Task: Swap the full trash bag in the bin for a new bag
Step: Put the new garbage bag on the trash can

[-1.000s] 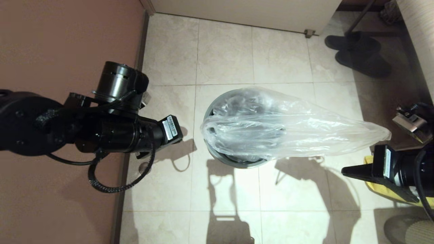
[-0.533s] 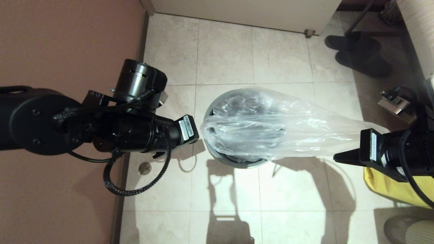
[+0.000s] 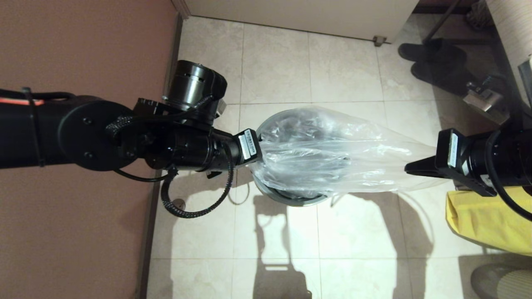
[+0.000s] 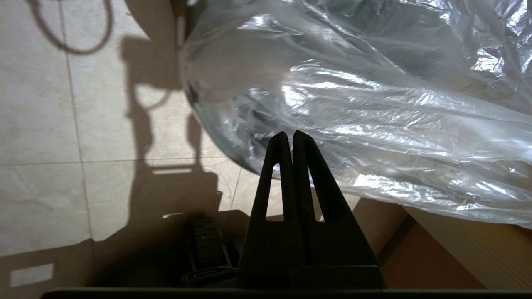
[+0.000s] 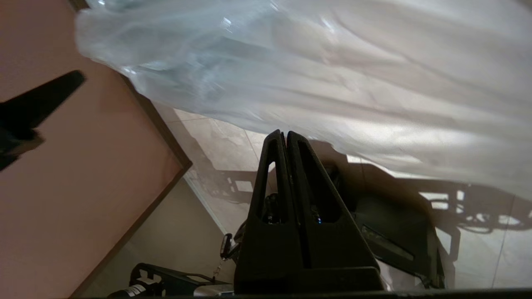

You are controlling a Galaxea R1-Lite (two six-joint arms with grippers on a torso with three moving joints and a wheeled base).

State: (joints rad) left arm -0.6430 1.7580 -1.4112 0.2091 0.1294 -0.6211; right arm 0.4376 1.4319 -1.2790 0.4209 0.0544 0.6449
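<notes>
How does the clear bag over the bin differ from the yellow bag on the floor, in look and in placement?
The clear bag is see-through and crinkly; the yellow bag is opaque. The clear bag lies across the top of the bin and trails off toward the right arm; the yellow bag sits on the floor tiles, apart from the bin. The clear bag is fully in view; the yellow bag is cut off by the picture's edge. Both look like thin plastic.

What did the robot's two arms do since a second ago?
Both closed in on the clear crinkly plastic bag from either side: left gripper reaching its edge, right gripper its tail. Jaws shut, nothing grabbed. Bag and round dark grey bin stayed put.
</notes>
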